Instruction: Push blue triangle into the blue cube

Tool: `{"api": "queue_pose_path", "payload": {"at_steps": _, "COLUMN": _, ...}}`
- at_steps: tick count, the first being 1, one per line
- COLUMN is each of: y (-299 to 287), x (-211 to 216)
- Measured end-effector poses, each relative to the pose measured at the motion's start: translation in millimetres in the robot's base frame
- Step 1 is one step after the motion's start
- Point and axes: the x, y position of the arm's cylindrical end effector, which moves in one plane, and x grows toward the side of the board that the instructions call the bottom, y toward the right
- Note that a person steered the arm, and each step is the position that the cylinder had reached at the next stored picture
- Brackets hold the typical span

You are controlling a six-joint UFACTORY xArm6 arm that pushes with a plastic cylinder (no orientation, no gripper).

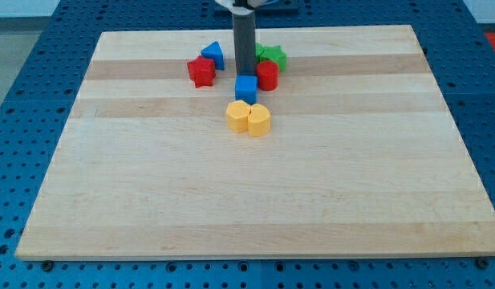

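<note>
My tip (pixel 245 75) ends the dark rod that comes down from the view's top, where the arm's upper part is cut off by the frame edge. It has no jaws, so it neither clamps nor releases anything; it only stands on the wooden board (pixel 255 193).

Taking the blue cube (pixel 245 88) as the landmark: my tip stands directly above it in the view, just beside or touching its far edge, though I cannot tell which because the cube hides the very end. The blue triangle (pixel 213 54) lies to the cube's upper left, apart from it, with open board between the two. A red block (pixel 201 71) of irregular shape sits left of the cube, just below the triangle and touching or nearly touching it. A red cylinder (pixel 268 75) stands just to the cube's upper right. Beyond that, a green block (pixel 273 55) is partly hidden by the rod and the red cylinder, so its shape is hard to make out. Two yellow blocks (pixel 249 118) sit pressed together just below the cube.
</note>
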Motion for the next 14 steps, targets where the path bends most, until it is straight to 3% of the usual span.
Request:
{"api": "queue_pose_path", "payload": {"at_steps": 1, "y": 0.4, "x": 30.0}}
{"api": "queue_pose_path", "payload": {"at_steps": 3, "y": -0.5, "x": 27.1}}
{"api": "queue_pose_path", "payload": {"at_steps": 5, "y": -8.5, "x": -49.8}}
{"api": "queue_pose_path", "payload": {"at_steps": 8, "y": -74.1, "x": -115.0}}
{"api": "queue_pose_path", "payload": {"at_steps": 11, "y": -71.2, "x": -89.4}}
{"api": "queue_pose_path", "payload": {"at_steps": 14, "y": -32.3, "x": -12.8}}
